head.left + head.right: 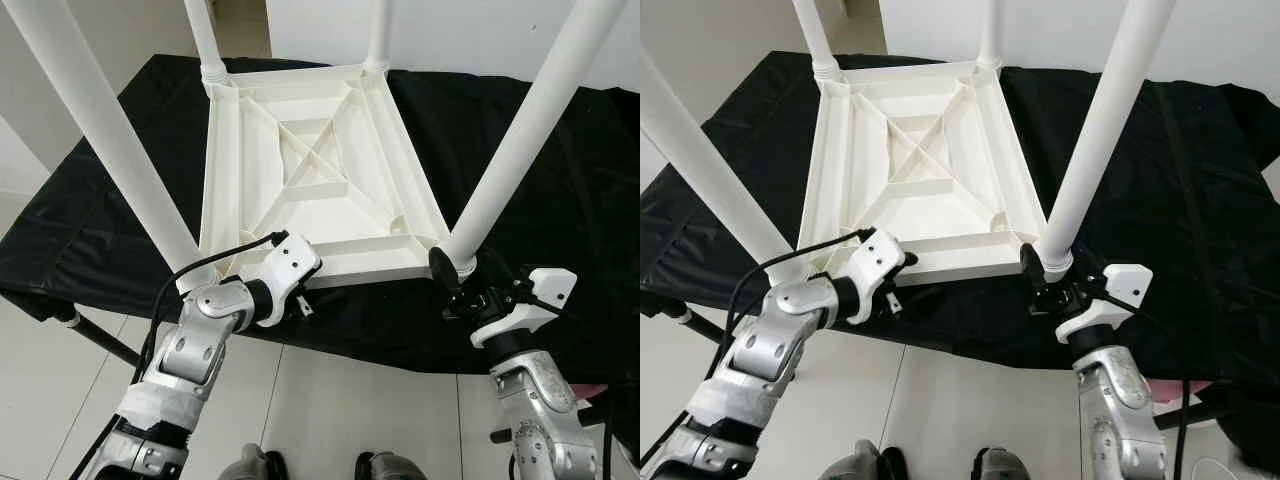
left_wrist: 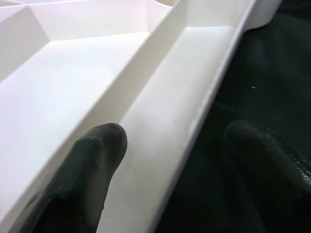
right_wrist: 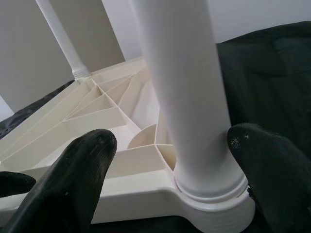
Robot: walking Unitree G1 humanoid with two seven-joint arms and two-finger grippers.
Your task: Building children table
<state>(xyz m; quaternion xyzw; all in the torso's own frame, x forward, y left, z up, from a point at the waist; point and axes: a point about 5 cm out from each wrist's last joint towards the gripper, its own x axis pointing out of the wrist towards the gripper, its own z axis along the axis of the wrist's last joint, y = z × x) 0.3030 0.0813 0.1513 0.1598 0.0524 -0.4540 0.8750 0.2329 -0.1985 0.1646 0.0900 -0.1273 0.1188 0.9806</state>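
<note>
A white plastic children's table (image 1: pixel 320 170) lies upside down on a black cloth, its ribbed underside facing up. All four white legs stand in their corner sockets, among them the near-left leg (image 1: pixel 110 130) and the near-right leg (image 1: pixel 530 120). My left gripper (image 2: pixel 180 170) is open at the near rim, close to the near-left corner. One finger (image 2: pixel 92 165) is over the inner channel and the other is outside, over the cloth. My right gripper (image 3: pixel 170 165) is open around the base of the near-right leg (image 3: pixel 189 97), with a black finger on each side of the socket collar.
The black cloth (image 1: pixel 560 200) covers a work table whose front edge runs just below the white table's near rim. Pale floor tiles (image 1: pixel 330 400) lie in front, with my feet (image 1: pixel 260 465) at the bottom. A dark frame bar (image 1: pixel 100 340) slants under the left side.
</note>
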